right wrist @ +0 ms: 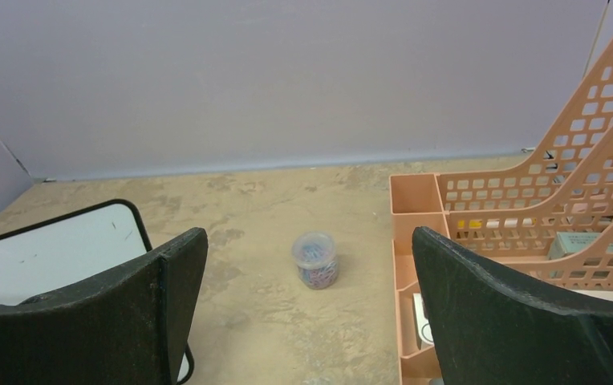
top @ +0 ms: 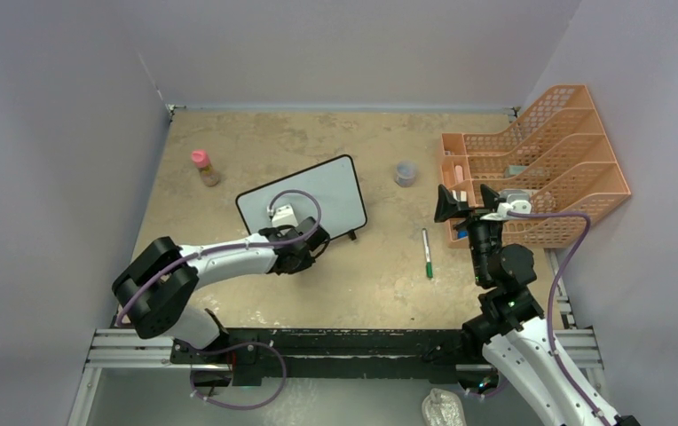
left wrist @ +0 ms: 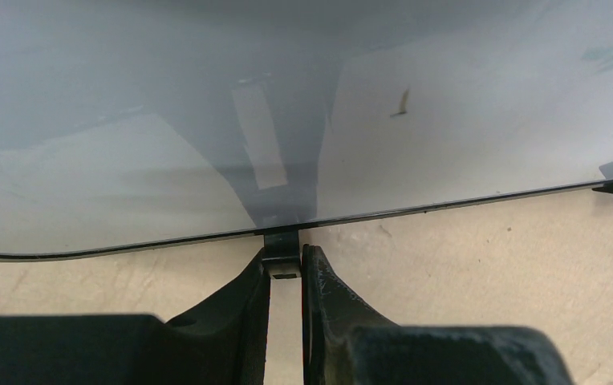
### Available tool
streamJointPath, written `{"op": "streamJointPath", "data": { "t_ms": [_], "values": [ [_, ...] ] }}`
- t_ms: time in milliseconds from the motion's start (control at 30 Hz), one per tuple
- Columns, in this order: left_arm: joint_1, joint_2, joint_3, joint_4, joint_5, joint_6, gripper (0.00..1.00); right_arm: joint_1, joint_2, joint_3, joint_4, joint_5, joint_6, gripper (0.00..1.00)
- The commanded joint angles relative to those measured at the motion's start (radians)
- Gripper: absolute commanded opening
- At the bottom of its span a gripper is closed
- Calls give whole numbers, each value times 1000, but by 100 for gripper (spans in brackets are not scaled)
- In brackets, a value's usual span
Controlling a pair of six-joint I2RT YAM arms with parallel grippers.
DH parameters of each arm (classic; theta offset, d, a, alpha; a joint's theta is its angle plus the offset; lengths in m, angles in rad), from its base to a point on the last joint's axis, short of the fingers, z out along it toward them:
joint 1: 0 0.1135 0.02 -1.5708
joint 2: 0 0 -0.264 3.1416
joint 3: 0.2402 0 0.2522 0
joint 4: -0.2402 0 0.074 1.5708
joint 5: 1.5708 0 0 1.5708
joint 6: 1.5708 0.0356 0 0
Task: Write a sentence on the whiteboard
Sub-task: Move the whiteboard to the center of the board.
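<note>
Overhead view: the whiteboard point(top: 304, 197) sits left of centre on the counter point(top: 380, 293), its long axis running from near left to far right. The left claw point(top: 316, 240) is at its near edge. Only the left wrist view shows that claw clenched on a small black foot point(left wrist: 281, 255) under the board's frame, and a short dark stroke point(left wrist: 401, 104) on the white. The right wrist view shows the right claw point(right wrist: 307, 237) released, spread wide, facing a jar of clips point(right wrist: 315, 261).

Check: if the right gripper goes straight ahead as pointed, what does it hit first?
Either the jar or the back wall, depending on height, which is unclear. The jar sits centred ahead of the open right gripper with only bare table before it. If the gripper passes over the jar, the back wall is next.
</note>
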Motion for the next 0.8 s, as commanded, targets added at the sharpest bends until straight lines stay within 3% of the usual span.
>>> {"op": "streamJointPath", "data": {
  "t_ms": [0, 767],
  "values": [
    [-60, 9, 13, -16, 7, -112, 0, 6, -7, 29, 26, 29, -18, 99],
    [-200, 188, 159, 17, 39, -198, 0, 7, -28, 26, 23, 17, -10, 99]
  ]
}}
